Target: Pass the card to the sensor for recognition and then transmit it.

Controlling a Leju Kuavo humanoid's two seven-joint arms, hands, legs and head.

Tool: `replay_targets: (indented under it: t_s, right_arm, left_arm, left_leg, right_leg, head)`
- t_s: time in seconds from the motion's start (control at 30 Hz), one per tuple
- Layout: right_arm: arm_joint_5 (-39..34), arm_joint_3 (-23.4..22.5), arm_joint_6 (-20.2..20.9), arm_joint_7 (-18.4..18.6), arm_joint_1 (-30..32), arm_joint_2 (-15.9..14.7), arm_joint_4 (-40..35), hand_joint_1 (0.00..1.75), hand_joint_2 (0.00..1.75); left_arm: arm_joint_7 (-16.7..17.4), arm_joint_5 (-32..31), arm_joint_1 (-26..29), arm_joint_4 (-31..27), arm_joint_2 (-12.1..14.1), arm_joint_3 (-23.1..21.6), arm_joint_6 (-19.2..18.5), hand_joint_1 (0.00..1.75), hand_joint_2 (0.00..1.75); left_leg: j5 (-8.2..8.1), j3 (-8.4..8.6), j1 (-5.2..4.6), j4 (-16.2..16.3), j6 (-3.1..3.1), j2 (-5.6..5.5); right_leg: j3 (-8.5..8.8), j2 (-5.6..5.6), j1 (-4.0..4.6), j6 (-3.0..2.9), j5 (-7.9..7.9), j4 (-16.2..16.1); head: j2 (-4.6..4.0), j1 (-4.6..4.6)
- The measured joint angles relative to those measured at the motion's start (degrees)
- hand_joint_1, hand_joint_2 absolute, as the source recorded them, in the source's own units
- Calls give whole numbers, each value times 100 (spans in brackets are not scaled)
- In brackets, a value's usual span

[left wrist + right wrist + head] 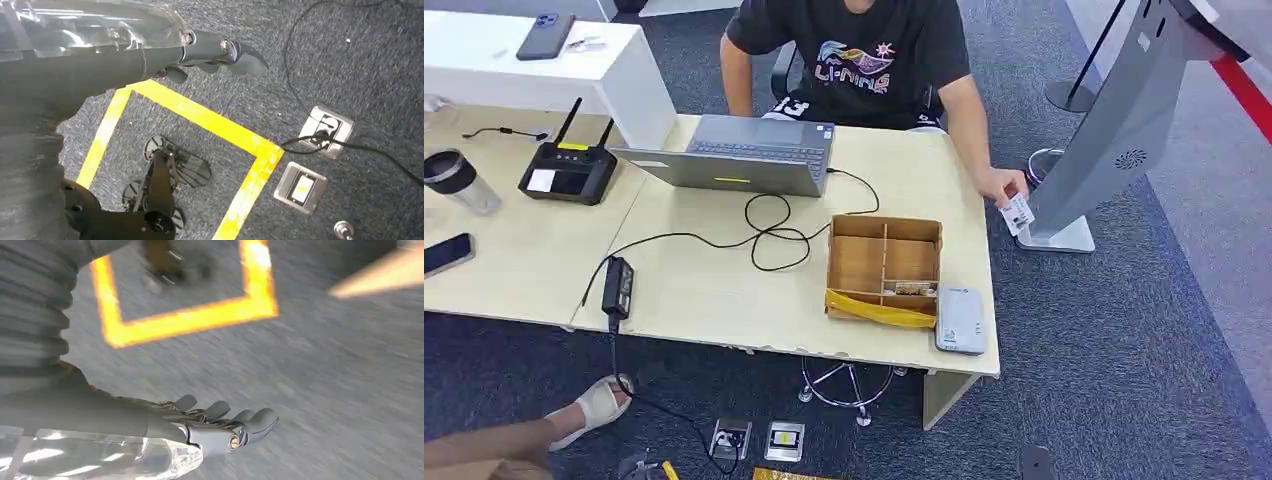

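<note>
A person seated behind the table holds a white card (1018,212) in one hand (1001,185) past the table's right edge. The sensor, a flat grey-white reader (960,320), lies at the table's front right corner beside a wooden divided box (884,262). My left hand (216,55) hangs over the carpet with its fingers apart and nothing in it. My right hand (222,424) also hangs low over the carpet, fingers stretched out and holding nothing; that view is blurred.
A laptop (744,152), looped black cables (769,232) and a power brick (617,286) lie mid-table. A grey kiosk stand (1124,130) rises right of the table. Floor sockets (325,130) and yellow tape (210,120) mark the carpet. A sandalled foot (596,405) shows at the lower left.
</note>
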Motion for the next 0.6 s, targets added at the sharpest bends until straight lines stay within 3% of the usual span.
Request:
replay_targets:
  t_s: [0.07, 0.23, 0.3, 0.47, 0.6]
  right_arm:
    - [769, -183, -35, 96, -102, -111, -120, 0, 175]
    - [3021, -1044, -50, 1029, 82, -273, -1094, 0, 175]
    - [3550, -1311, -57, 1307, 228, -308, -1623, 0, 175]
    - [4174, -2010, -65, 1847, 542, -526, -3234, 0, 175]
    - [4295, -2324, -70, 1937, 731, -640, -4331, 0, 175]
  left_arm:
    - [-33, 39, -3, 2, 0, 0, 39, 0, 175]
    - [-83, 126, -5, 2, 2, 0, 103, 0, 175]
    - [-92, 153, -5, 2, 0, 0, 107, 0, 175]
    - [-164, 205, -6, 4, 0, 0, 116, 0, 175]
    - [-188, 208, -5, 4, 0, 0, 188, 0, 175]
  left_leg:
    - [1, 2, 0, 0, -1, 0]
    - [3, 2, 1, 1, 2, -4]
    - [3, 2, 2, 1, 2, -4]
    - [4, 2, 1, 1, 1, -3]
    - [4, 2, 0, 2, 1, -3]
  right_leg:
    - [1, 1, 0, 2, 1, 0]
    - [6, -2, 1, 2, 1, 0]
    - [5, -3, 1, 1, 1, 0]
    - [5, -2, 1, 2, 1, 0]
    - [5, -1, 0, 4, 3, 0]
  head:
    - [0, 0]
    - [0, 2]
    - [0, 0]
    - [0, 2]
    - [0, 2]
